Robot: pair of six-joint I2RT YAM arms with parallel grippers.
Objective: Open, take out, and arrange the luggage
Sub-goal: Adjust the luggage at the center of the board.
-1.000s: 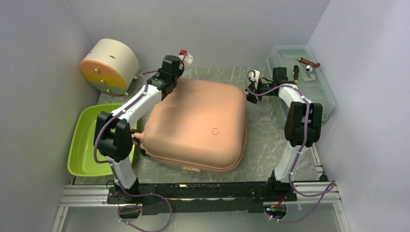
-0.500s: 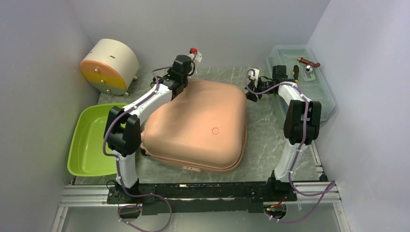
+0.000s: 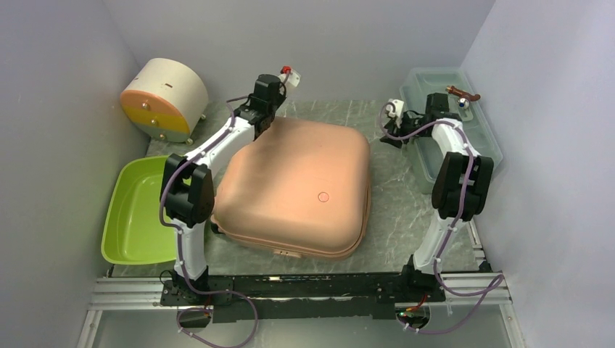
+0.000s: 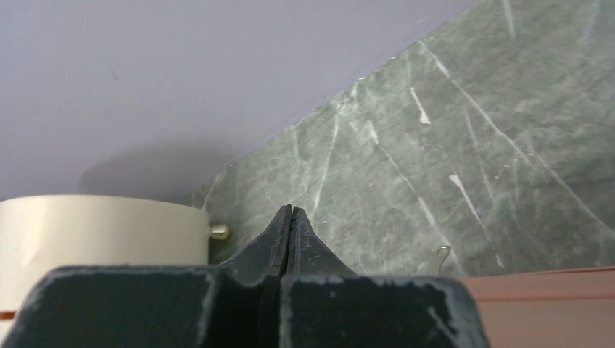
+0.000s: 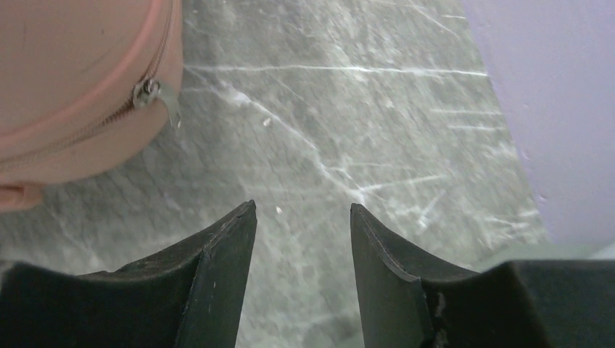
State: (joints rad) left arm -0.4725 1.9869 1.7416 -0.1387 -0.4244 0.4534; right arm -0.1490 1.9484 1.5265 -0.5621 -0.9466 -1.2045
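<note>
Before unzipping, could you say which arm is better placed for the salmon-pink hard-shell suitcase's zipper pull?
Probably right: the right pincer is open near the metal zipper pull of the suitcase; the left pincer is shut.

A green-veined marble table [image 3: 406, 203] carries everything. The salmon-pink luggage [image 3: 297, 185] lies flat and closed at its middle and takes up most of the surface. Left of the luggage and further back, a cream half-round box [image 3: 163, 98] with an orange-yellow front stands by the rear corner. Left of the luggage on the near side sits a lime-green tub [image 3: 134, 217]. Right of the luggage, towards the back, lies a translucent grey-green toolbox [image 3: 484, 148], with bare marble between the two.
</note>
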